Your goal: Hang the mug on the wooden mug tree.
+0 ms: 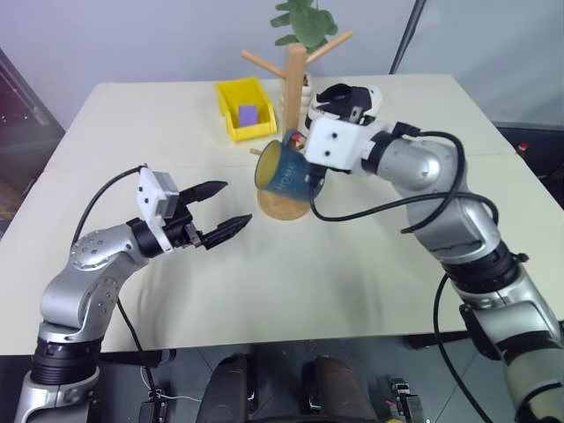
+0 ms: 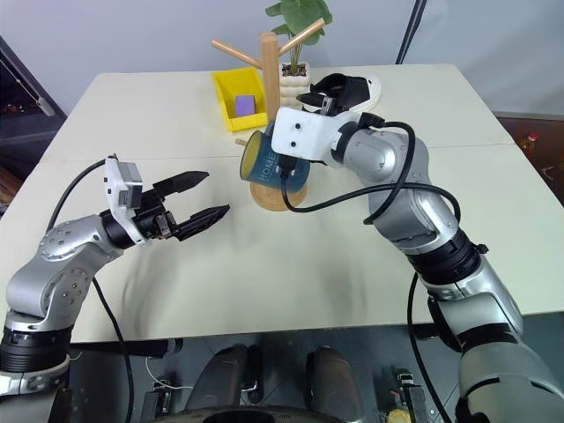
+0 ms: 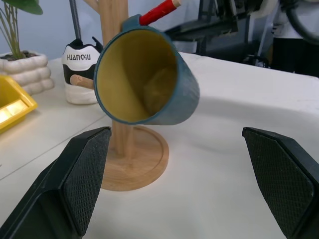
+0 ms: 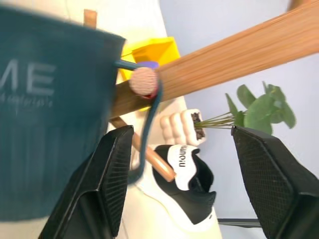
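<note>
The blue-grey mug [image 1: 284, 172] with a yellow inside [image 3: 137, 74] hangs tilted on the wooden mug tree [image 1: 295, 79]. Its loop handle [image 4: 149, 117] is hooked over a red-tipped peg [image 4: 144, 81] low on the post. My right gripper [image 4: 182, 130] is right at the mug, open, with its fingers standing on either side of the handle and not clamping it. My left gripper [image 1: 236, 203] hovers open and empty over the table to the left of the tree's round base [image 3: 149, 164], pointing at the mug's mouth.
A yellow bin [image 1: 245, 107] holding a purple block [image 1: 248, 114] sits behind the tree on the left. A black-and-white shoe [image 1: 348, 99] and a potted plant [image 2: 298, 18] stand at the back. The cream table [image 1: 352, 291] spreads out in front.
</note>
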